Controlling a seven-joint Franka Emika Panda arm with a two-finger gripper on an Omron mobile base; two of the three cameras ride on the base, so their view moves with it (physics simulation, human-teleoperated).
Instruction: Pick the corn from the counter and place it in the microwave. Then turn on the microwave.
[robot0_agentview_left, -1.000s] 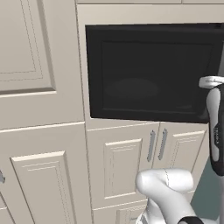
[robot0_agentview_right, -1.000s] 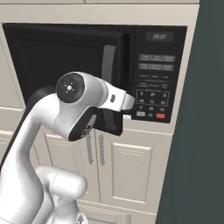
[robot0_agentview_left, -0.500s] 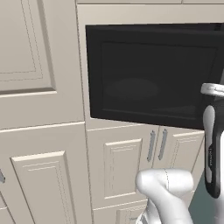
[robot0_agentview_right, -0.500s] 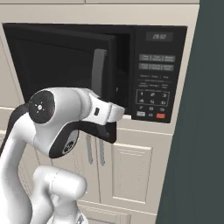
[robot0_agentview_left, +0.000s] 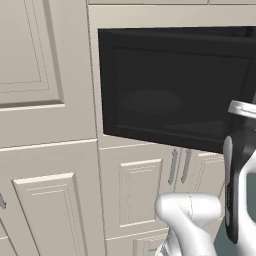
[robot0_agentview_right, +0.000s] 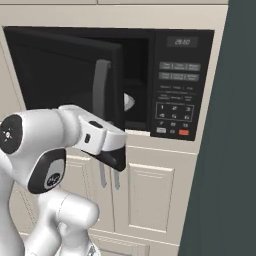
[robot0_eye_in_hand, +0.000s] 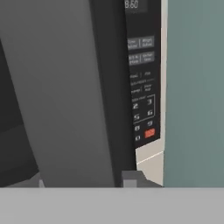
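Right base view: microwave (robot0_agentview_right: 150, 85) door ajar, handle (robot0_agentview_right: 101, 95) seemingly upright.

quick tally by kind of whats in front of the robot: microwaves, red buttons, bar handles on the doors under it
microwave: 1
red button: 1
cabinet bar handles: 2
total: 4

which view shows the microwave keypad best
The right base view: the keypad faces the camera whole, display to red button. The hand view catches it slanted and partly behind the door. In the left base view the open door covers it.
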